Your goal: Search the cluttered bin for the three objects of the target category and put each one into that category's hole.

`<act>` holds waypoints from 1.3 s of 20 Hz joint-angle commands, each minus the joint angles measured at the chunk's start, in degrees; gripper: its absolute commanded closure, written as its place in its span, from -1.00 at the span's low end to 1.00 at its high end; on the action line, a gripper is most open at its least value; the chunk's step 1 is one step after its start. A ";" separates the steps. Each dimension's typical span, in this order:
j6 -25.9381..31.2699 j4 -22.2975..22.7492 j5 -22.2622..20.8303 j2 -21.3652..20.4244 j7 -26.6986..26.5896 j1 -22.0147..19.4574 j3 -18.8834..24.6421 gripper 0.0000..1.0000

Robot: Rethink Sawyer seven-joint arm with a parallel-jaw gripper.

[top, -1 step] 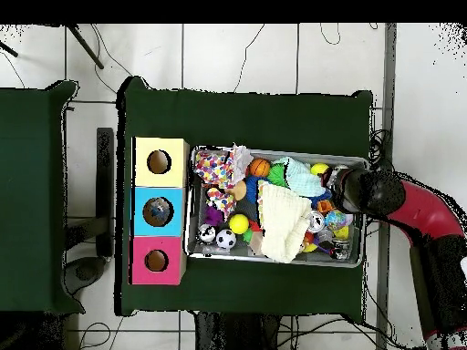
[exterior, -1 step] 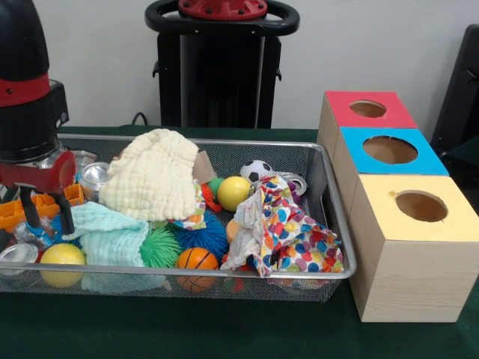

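Currently the tool (exterior, -1 step: 46, 212) is hanging low at the left end of the bin (exterior, -1 step: 329, 176) in the front view, its 2 dark fingers (exterior, -1 step: 31, 208) standing apart with nothing between them, so it is open and empty. Target category is not given; the balls are looking like the likeliest set, as a judgement only. Yellow ball (exterior, -1 step: 63, 255) is lying just beside the tool, below and toward the bin's near wall. Orange ball (exterior, -1 step: 197, 259) is sitting further right by the same wall, and the soccer ball (exterior, -1 step: 257, 170) is well apart near the far wall. Round things, so no long axis is mattering for the grasp. Cream cloth (exterior, -1 step: 153, 174) and mint cloth (exterior, -1 step: 108, 235) are covering much of the middle and may be hiding more. The 3 boxes (exterior, -1 step: 408, 247) are standing off the bin's other end on the worktop (exterior, -1 step: 224, 329).

Overhead is showing the arm (top, -1 step: 424, 211) reaching in over the end farthest from the boxes, and something inside the blue hole (top, -1 step: 158, 211); the fingers are not readable there. Front is showing finger gap and pile height.
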 commanded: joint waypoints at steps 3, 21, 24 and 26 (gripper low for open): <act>4.26 -1.47 -3.94 1.52 -13.93 -0.84 4.36 -1.00; 0.77 3.41 -7.42 0.07 -11.73 -2.63 2.75 -1.00; 1.66 2.15 -8.06 0.21 -12.58 -3.13 2.36 -1.00; 1.84 2.19 -8.38 0.17 -13.32 -3.97 2.54 -1.00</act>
